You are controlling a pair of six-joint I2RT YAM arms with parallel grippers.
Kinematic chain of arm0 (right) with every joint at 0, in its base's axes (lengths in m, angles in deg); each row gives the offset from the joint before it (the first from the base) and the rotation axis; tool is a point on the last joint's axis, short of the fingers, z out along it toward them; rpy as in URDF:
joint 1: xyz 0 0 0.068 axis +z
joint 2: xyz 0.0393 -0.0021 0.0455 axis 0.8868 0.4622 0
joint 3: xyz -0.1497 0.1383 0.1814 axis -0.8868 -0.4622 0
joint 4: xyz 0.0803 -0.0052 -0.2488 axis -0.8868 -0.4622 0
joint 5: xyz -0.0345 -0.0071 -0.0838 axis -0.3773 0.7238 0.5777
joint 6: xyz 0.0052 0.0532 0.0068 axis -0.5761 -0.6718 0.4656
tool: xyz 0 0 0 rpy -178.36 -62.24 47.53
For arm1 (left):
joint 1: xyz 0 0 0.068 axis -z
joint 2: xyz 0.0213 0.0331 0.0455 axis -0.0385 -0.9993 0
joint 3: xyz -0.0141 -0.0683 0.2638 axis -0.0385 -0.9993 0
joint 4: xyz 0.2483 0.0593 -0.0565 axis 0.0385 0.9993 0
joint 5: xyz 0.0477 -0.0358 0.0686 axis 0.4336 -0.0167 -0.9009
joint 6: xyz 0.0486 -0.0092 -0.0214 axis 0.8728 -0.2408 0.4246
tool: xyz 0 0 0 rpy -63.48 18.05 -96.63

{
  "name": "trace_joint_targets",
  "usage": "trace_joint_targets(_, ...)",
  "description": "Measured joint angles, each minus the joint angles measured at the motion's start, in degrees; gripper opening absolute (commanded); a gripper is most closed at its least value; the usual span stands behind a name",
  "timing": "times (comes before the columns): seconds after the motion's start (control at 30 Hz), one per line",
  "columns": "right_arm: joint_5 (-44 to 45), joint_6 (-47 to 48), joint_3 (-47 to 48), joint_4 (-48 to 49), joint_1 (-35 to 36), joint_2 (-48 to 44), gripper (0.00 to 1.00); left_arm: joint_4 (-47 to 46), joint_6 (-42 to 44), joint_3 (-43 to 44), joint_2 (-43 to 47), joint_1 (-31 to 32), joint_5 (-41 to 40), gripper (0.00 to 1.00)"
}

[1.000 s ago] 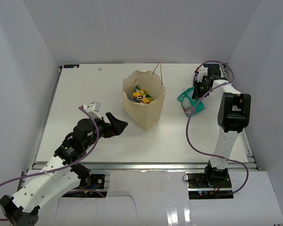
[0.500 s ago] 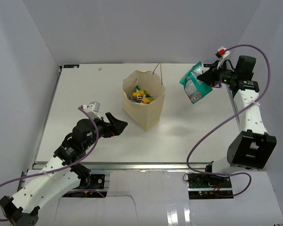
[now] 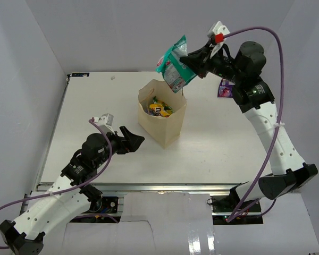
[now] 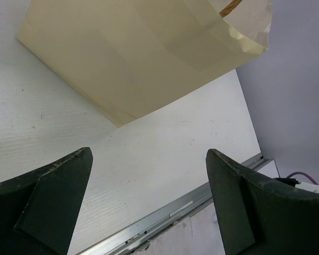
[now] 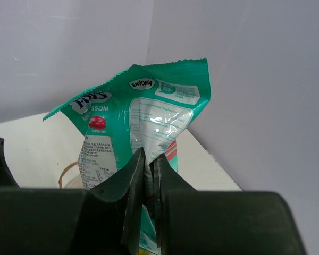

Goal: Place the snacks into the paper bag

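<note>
- Paper bag [image 3: 162, 122]: tan, upright, mouth open, mid-table.
- Teal packet [image 3: 174, 68]: glossy and crinkled, pinched by the right gripper [image 3: 189, 62], in the air over the bag's 1 o'clock rim.
- Yellow and green packets [image 3: 159, 108]: inside the bag.
- Purple packet [image 3: 225, 90]: on the table, at 2 o'clock from the bag.

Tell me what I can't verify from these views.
Top view: paper bag walls hide most contents; count unknown.
Top view: right arm covers part of a purple packet.
Left wrist: bag mouth cut off by frame edge.
Right wrist: teal packet blocks most of the bag.
</note>
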Motion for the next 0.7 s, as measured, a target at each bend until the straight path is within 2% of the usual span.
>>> trace_joint_targets(0.13,10.2,-0.1,-0.4,0.6,5.8,2.3,0.08,0.0,0.0,0.0,1.1,0.0,0.0,0.98)
trace_joint_targets(0.3,27.7,1.4,-8.4,3.5,13.4,3.2,0.08,0.0,0.0,0.0,2.1,0.0,0.0,0.98)
trace_joint_targets(0.43,36.4,3.1,-14.3,5.5,18.7,3.4,0.08,0.0,0.0,0.0,2.1,0.0,0.0,0.98)
trace_joint_targets(0.5,39.3,4.3,-16.5,6.9,20.3,3.4,0.11,0.0,0.0,0.1,2.1,0.0,0.0,0.98)
trace_joint_targets(0.53,40.4,4.7,-17.4,7.4,20.6,3.4,0.15,0.1,0.0,0.2,2.1,0.0,0.0,0.98)
trace_joint_targets(0.57,41.2,5.0,-18.1,7.8,20.8,3.4,0.28,0.2,0.0,0.3,2.1,0.0,0.0,0.98)
trace_joint_targets(0.63,42.6,5.7,-19.3,8.7,20.8,3.4,0.42,0.3,0.0,0.5,2.1,0.0,0.0,0.98)
trace_joint_targets(0.67,42.9,6.1,-19.7,9.0,20.8,3.3,0.57,0.3,0.0,0.7,2.1,0.0,0.0,0.98)
trace_joint_targets(0.7,43.1,6.5,-19.9,9.1,20.8,3.2,0.64,0.3,0.1,0.8,2.1,0.0,0.0,0.98)
